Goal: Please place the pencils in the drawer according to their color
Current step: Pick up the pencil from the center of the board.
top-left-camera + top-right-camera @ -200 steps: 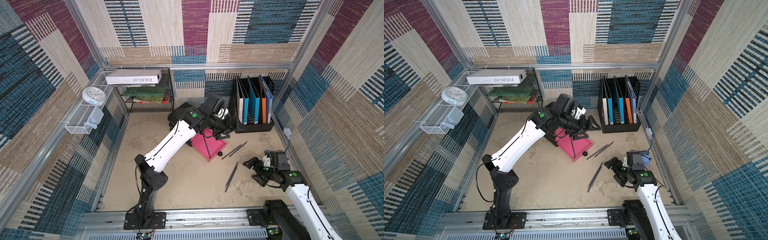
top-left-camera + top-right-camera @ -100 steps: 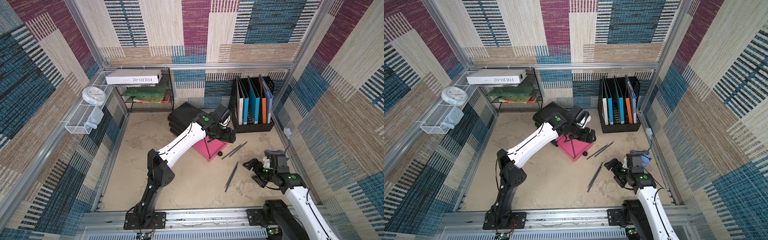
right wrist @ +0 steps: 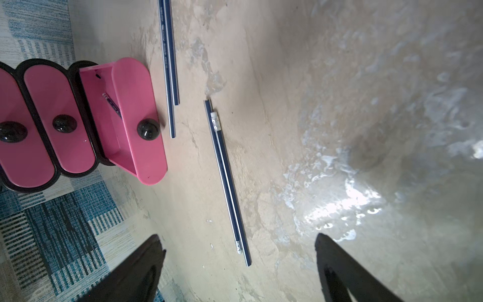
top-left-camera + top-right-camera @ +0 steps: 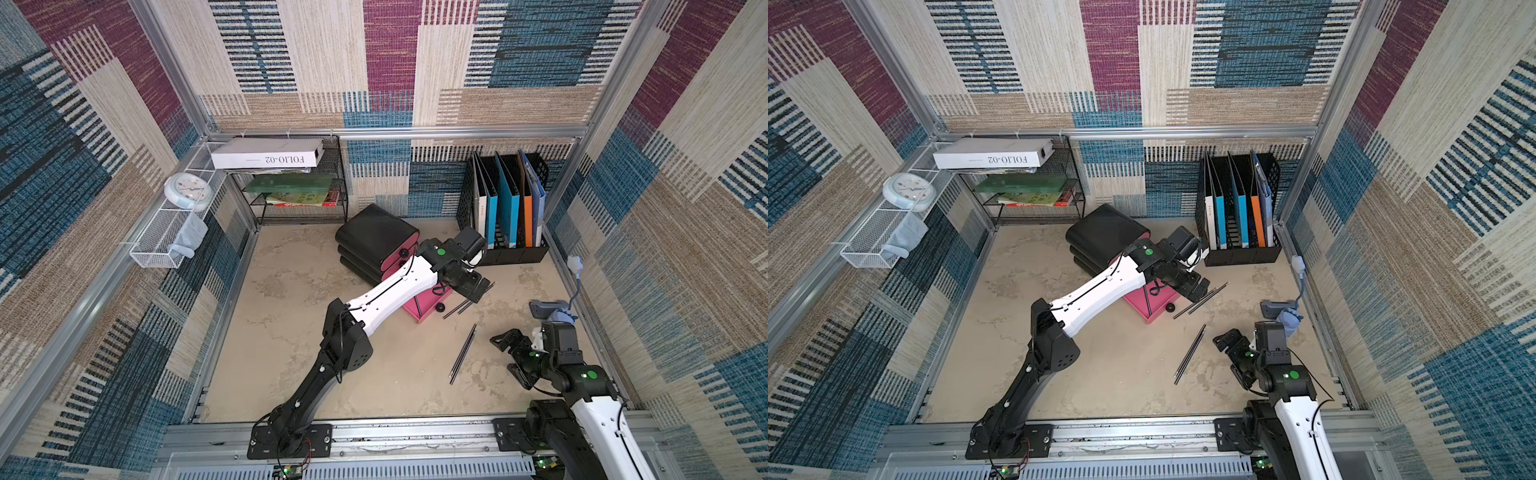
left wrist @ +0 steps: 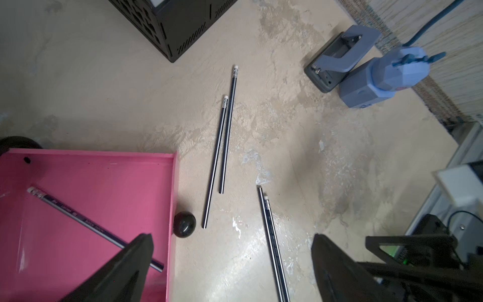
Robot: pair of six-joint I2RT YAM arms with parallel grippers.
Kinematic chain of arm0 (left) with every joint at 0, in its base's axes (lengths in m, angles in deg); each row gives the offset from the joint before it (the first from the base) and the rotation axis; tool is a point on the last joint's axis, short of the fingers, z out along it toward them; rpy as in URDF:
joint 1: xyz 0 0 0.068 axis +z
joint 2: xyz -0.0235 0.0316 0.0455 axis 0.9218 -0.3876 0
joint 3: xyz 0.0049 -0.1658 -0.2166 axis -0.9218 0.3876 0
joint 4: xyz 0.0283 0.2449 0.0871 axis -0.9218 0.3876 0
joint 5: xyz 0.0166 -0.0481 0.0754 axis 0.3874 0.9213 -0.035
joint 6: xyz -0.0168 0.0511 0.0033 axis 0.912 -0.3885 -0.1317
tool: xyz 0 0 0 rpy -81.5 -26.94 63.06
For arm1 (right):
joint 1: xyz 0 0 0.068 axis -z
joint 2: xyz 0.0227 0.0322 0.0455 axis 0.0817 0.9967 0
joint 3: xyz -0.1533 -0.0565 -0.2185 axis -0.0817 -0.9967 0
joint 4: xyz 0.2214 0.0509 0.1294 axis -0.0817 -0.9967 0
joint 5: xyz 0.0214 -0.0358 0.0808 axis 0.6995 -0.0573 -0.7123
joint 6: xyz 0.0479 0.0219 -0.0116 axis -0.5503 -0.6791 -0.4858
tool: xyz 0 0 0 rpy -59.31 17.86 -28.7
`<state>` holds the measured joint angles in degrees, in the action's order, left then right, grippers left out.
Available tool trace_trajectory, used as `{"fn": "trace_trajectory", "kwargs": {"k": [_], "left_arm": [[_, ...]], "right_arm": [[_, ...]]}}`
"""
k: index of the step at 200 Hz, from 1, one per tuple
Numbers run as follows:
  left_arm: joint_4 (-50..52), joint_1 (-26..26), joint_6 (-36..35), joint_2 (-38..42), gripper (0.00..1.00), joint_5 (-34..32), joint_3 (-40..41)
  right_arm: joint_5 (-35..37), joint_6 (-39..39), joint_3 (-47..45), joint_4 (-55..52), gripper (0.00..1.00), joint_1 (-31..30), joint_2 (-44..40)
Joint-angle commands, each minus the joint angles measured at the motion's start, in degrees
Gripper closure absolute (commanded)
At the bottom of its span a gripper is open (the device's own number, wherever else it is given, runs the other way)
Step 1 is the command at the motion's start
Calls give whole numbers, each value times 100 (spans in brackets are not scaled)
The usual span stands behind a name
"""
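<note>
Left claw point(image 5: 231, 236) and right claw point(image 3: 238, 235) spread, empty; navy pencil point(image 5: 86, 222) in pink drawer point(image 5: 104, 170); hole punch point(image 5: 339, 52) shows from left wrist, not right wrist.

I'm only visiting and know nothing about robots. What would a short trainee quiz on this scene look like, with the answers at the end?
1. True or false: the pulled-out pink drawer holds exactly one dark pencil.
2. How many pencils lie on the table outside the drawer? A: two. B: four. C: six.
3. Fill in the gap: the left gripper and the right gripper both have their jaws ____, with nothing held between them.

Key: 1 true; 2 B; 3 open.
</note>
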<state>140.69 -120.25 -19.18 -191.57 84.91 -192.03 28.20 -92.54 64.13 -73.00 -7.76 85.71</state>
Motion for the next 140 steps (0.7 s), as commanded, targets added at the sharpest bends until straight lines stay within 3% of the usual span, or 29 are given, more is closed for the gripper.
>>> {"fn": "trace_trajectory", "kwargs": {"k": [1, 96, 140], "left_arm": [[-144, -152, -262, -323, 1, -367, -309], [-841, -186, -414, -1203, 8, -1180, -470], [-1088, -183, -578, -1410, 27, -1360, -475]], "right_arm": [[148, -51, -9, -270, 6, -5, -89], [-114, 39, -199, -499, 6, -6, -374], [-186, 67, -207, -508, 6, -6, -412]]}}
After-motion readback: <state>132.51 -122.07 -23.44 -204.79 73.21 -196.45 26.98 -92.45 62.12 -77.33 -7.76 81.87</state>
